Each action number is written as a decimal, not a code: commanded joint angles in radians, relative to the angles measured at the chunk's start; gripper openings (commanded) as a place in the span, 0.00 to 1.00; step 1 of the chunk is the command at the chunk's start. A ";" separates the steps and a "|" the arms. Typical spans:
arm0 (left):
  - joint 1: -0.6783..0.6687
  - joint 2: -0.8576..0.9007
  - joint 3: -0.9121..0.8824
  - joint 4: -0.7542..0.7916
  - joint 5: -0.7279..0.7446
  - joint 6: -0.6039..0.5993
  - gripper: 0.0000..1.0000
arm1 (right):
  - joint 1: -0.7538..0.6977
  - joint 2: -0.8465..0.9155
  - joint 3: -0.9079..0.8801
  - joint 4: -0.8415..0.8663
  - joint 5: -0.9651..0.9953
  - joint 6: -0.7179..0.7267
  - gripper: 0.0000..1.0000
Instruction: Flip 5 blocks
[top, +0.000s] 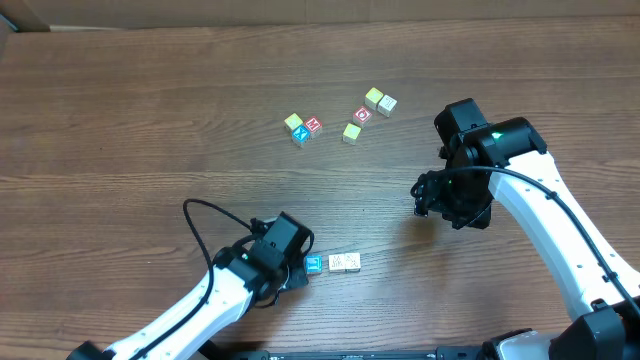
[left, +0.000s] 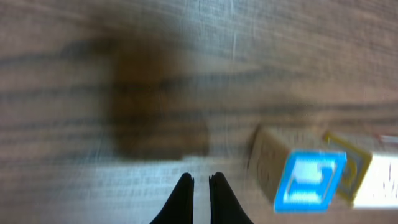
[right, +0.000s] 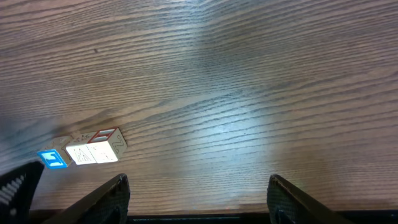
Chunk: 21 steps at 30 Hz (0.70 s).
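Observation:
Three blocks lie in a short row near the front of the table: one with a blue face (top: 313, 264) (left: 309, 180) (right: 53, 158) and two pale ones (top: 345, 262) (right: 91, 152). My left gripper (top: 298, 270) (left: 200, 180) sits low on the table just left of the blue-faced block. It is shut with nothing between its fingers. Several more blocks (top: 351, 132) in blue, red and yellow-green are scattered at the back centre. My right gripper (top: 430, 195) (right: 198, 185) hovers open over bare wood at the right, far from any block.
The brown wooden table (top: 120, 120) fills the view. My left arm's black cable (top: 200, 225) loops over the table behind the wrist. My right arm (top: 560, 230) reaches in from the front right corner.

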 joint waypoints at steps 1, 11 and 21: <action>0.036 0.050 -0.005 0.031 0.021 0.048 0.04 | -0.001 -0.019 0.019 0.004 -0.002 -0.008 0.72; 0.063 0.136 -0.005 0.117 0.089 0.133 0.04 | -0.001 -0.019 0.019 0.005 -0.002 -0.008 0.72; 0.063 0.136 -0.005 0.146 0.153 0.169 0.04 | -0.001 -0.019 0.019 0.005 -0.002 -0.007 0.72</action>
